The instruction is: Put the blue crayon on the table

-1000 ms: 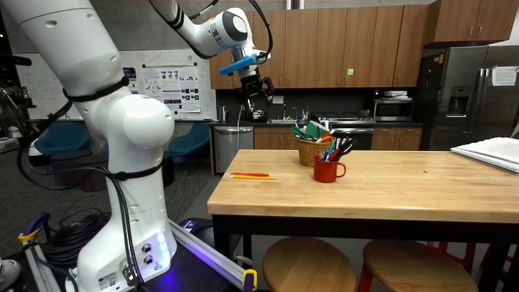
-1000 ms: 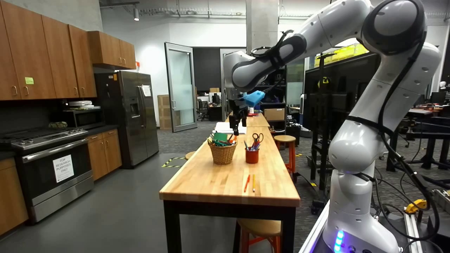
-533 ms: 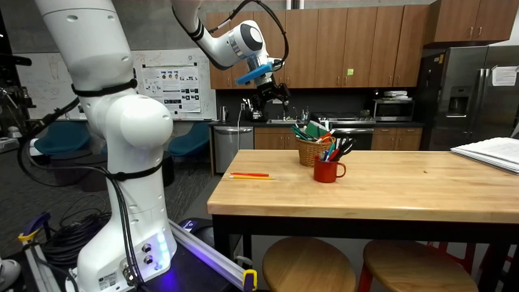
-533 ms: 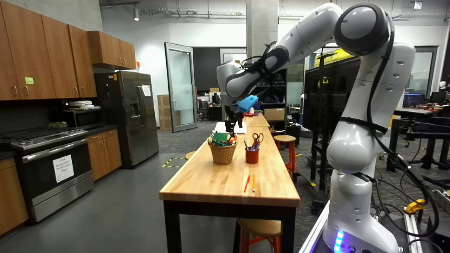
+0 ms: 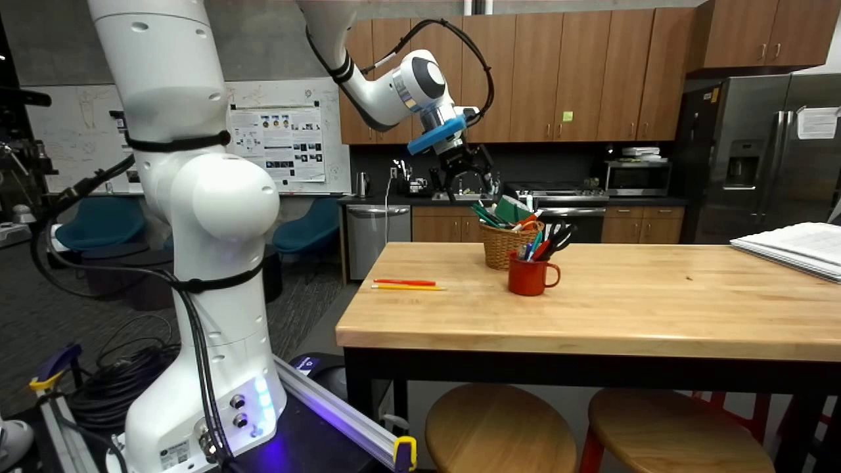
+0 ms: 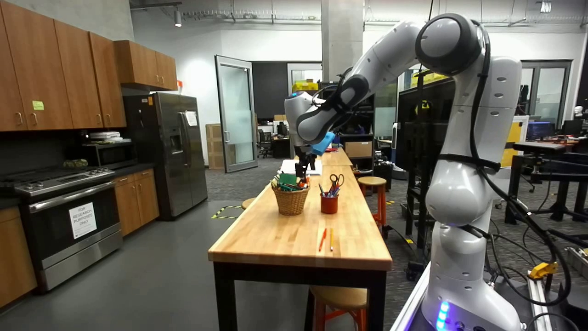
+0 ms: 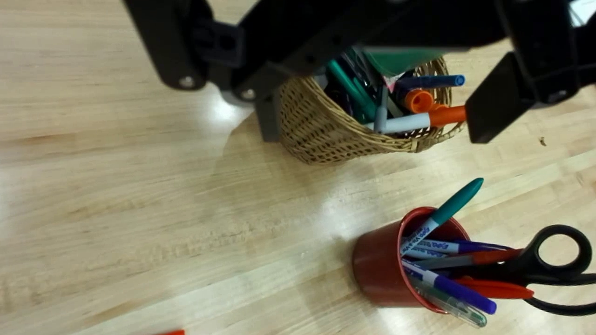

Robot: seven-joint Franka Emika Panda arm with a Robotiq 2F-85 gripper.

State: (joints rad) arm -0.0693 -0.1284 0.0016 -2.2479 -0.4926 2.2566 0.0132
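Note the gripper point(image 7: 381, 111) with jaws standing wide apart, clamped on nothing, above the basket point(image 7: 326, 130). Find no certain crayon among the contents; treat the blue pen point(image 7: 433, 81) as the probable blue crayon. Look for this pen inside the basket, across the right side of the top in the wrist view, with the free end showing and the inner end hidden among other items. Expect a light, stiff load with a smooth, probably plastic barrel: difficult to crush, but liable to roll or slip in a loose grip. Take hold midway along the exposed length, with the jaws square across the barrel; avoid pinching only the tip, for risk of swivelling during lift-out. Keep clear of the orange cap point(image 7: 419, 101) just beside the barrel, and of the orange pen point(image 7: 423, 120) next to that, to prevent a double pick. Close firmly, then draw upward slowly to free the hidden end without tipping the basket. Avoid the mug point(image 6: 329, 204), apart from the basket and to the right in an exterior view, with scissors point(image 7: 531, 266) and more pens point(image 7: 458, 289) inside. Lower onto the table point(image 6: 280, 239), at the near end in an exterior view, left of the red pen point(image 6: 323, 240) and the yellow pencil point(image 6: 331, 239); lay flat before release, to limit rolling. Leave the paper point(image 6: 288, 165), at the far end, undisturbed.
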